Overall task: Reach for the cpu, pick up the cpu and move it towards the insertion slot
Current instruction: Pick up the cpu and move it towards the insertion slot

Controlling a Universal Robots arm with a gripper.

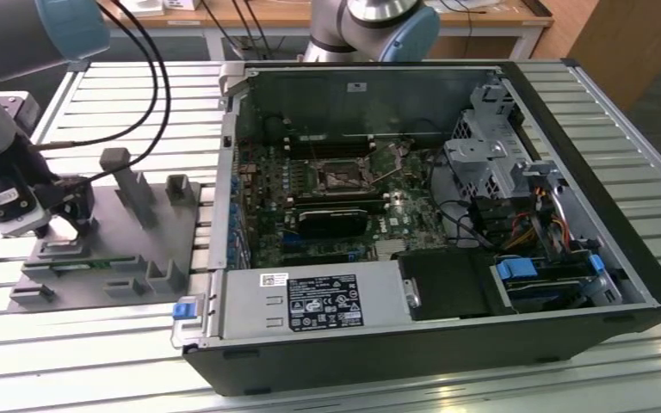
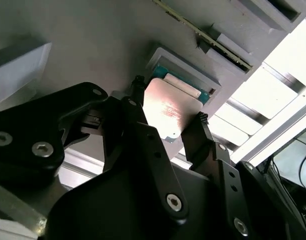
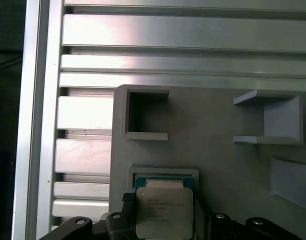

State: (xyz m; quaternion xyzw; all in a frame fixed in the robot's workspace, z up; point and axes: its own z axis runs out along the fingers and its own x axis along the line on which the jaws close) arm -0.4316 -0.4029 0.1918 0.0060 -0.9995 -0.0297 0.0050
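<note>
At the exterior view's left, the end effector (image 1: 62, 225) hangs over the grey tray (image 1: 124, 245) on the slatted counter (image 1: 124, 103). It is well apart from the insertion slot (image 1: 340, 176) inside the open computer case (image 1: 606, 215). Both wrist views add the grip itself: the black fingers (image 2: 200, 125) are pressed against opposite edges of the cpu (image 3: 164, 212), just over a grey tray pocket (image 3: 165, 176). The cpu is flat and square, its shiny silver top faintly printed.
</note>
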